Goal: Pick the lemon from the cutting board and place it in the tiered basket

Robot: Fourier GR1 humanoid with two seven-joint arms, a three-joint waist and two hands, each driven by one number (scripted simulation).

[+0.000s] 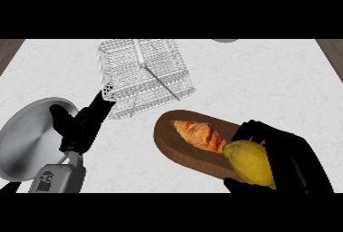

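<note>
A yellow lemon (250,161) lies at the near right end of the brown cutting board (173,141). My right hand (289,158) wraps around it, fingers above it and the thumb below it. A croissant (199,134) lies on the board just left of the lemon. The white wire tiered basket (144,77) stands at the back, left of centre. My left hand (81,124) rests open between a pan and the basket, fingers pointing up towards the basket's near left corner.
A round silver pan (30,140) sits at the left edge, partly under my left hand. A grey rounded object (225,40) peeks in at the top edge. Wooden strips (8,50) show at both far corners of the white counter.
</note>
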